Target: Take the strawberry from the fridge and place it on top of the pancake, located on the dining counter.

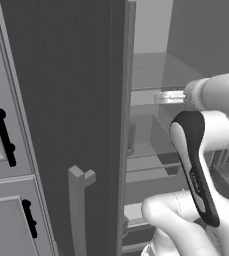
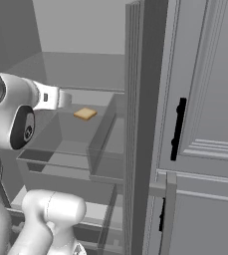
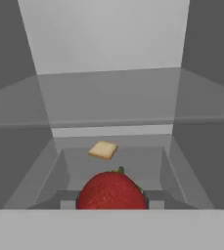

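Inside the fridge (image 1: 61,100), arm outstretched, tool (image 3: 111,205) around the strawberry (image 3: 111,191).

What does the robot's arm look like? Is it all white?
Mostly. The arm is smooth, glossy white with fat rounded segments. A long dark strip with small pale lettering runs down one link, and in the right base view a joint has a dark oval cap with a small round mark.

Matt red strawberry (image 3: 111,191), translucent shelves (image 3: 108,105)

A tan bread slice (image 3: 103,150) lies on the fridge (image 1: 61,100) shelf (image 3: 108,97).
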Tool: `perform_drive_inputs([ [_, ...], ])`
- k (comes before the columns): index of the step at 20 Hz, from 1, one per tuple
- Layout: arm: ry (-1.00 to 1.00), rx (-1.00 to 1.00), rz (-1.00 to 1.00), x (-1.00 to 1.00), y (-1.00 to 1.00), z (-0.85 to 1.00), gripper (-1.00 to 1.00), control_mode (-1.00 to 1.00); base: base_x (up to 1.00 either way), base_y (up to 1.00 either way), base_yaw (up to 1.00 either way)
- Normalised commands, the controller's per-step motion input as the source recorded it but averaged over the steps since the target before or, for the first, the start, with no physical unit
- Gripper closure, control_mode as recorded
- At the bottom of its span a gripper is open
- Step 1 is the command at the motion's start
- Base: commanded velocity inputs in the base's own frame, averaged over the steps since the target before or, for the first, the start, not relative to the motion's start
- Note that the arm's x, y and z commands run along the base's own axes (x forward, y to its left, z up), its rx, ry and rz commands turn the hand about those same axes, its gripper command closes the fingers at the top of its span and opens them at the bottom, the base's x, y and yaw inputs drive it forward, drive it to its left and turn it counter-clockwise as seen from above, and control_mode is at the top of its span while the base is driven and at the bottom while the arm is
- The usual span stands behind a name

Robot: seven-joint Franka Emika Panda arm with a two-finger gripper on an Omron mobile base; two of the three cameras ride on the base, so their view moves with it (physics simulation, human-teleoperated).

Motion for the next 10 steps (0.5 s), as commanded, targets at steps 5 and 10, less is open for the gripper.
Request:
perform_drive_inputs([
  [5,0.36,-0.09,0.00,-1.00,0.00,-0.20,1.00,-1.00,0.00,0.00,0.00],
  [10,0.17,-0.08,0.01,-0.76,0.00,-0.49,1.00,-1.00,0.00,0.00,0.00],
])
